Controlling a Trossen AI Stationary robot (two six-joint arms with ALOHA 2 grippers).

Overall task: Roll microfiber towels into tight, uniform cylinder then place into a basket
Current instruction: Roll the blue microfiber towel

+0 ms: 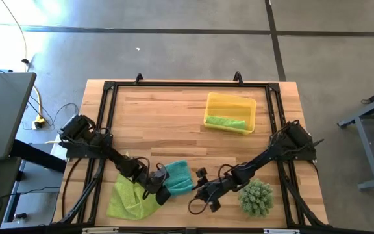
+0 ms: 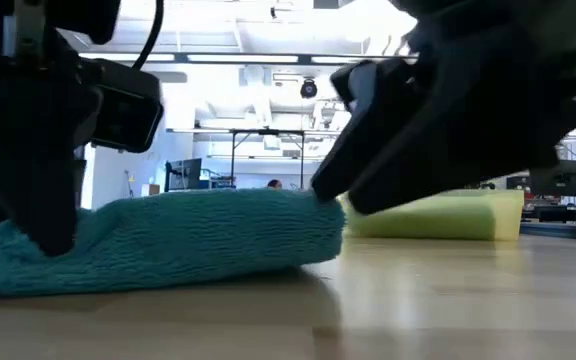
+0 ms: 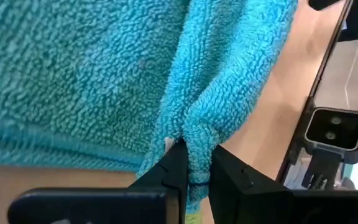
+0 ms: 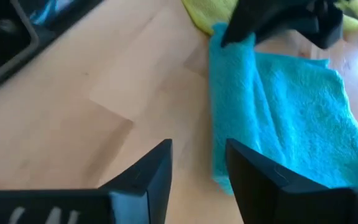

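Observation:
The teal towel (image 1: 178, 175) lies bunched and folded over on the table's near middle, a low thick mound in the low view (image 2: 168, 240). My left gripper (image 3: 196, 163) is shut on it at its near left end (image 1: 162, 191). My right gripper (image 4: 197, 168) is open just right of the towel's right edge (image 4: 219, 155), with bare table between its fingers. A lime-green towel (image 1: 130, 198) lies spread at the near left, partly under the teal one. The yellow basket (image 1: 249, 104) at the far right holds a rolled lime-green towel (image 1: 226, 121). My left gripper pinches a raised fold of the teal towel (image 3: 197, 140) between its two fingers, at the towel's near left end by the hem. The fingers slant down from the table's left. The towel is slack and rests on the table.
A spiky green ball-shaped plant (image 1: 256, 197) sits near the front edge, right of my right gripper. A black frame (image 1: 109, 88) runs around the wooden tabletop. Bare wood lies between the towels and the basket.

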